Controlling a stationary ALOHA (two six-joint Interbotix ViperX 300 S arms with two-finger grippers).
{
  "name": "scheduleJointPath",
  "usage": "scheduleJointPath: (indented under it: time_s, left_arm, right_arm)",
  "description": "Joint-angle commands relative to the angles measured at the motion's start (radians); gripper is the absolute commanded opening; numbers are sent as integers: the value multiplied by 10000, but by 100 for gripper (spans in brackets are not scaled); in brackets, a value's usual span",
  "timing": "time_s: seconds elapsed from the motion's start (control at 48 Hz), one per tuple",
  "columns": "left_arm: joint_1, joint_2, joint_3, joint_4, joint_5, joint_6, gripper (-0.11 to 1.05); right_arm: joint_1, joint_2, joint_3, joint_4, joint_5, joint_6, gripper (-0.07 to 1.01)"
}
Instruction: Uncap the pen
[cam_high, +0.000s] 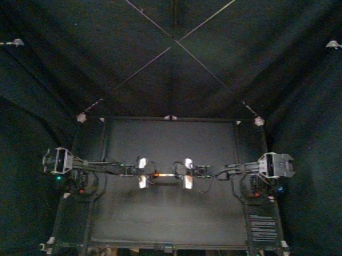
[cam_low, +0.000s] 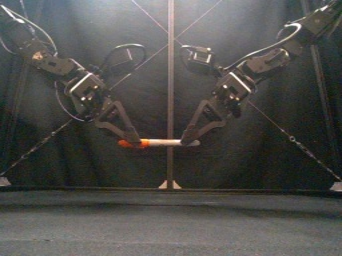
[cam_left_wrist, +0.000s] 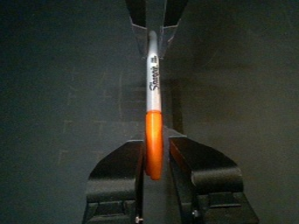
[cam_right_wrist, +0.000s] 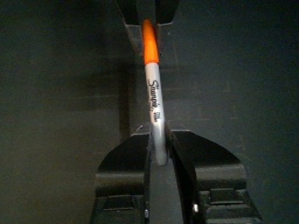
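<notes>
Top: I see the pen slung level above the counter, long axis left-right between both arms. Front: left pincer clamped on orange cap, right pincer clamped on grey barrel. Wrists agree; I'd pull straight apart along that axis.

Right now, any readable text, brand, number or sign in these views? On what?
"Sharpie": script logo along the grey barrel of the marker pen, between its orange cap, held in the left hand, and the end held in the right hand.
Small print beside the logo, toward the right hand's end: too small to read.
In the top and front views, the pen's print is too small to read.
</notes>
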Motion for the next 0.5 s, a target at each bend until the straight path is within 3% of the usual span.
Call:
scheduleJointPath:
  time_s: [0.021, 0.5]
  left_arm:
    - [138, -199, 15, 31, -77, -15, 57]
    - [215, -1580, 1135, 0, -77, -46, 57]
  right_arm:
    - [15, -568, 31, 0, -46, 31, 51]
    - [-184, -1687, 1304, 138, -660, 92, 51]
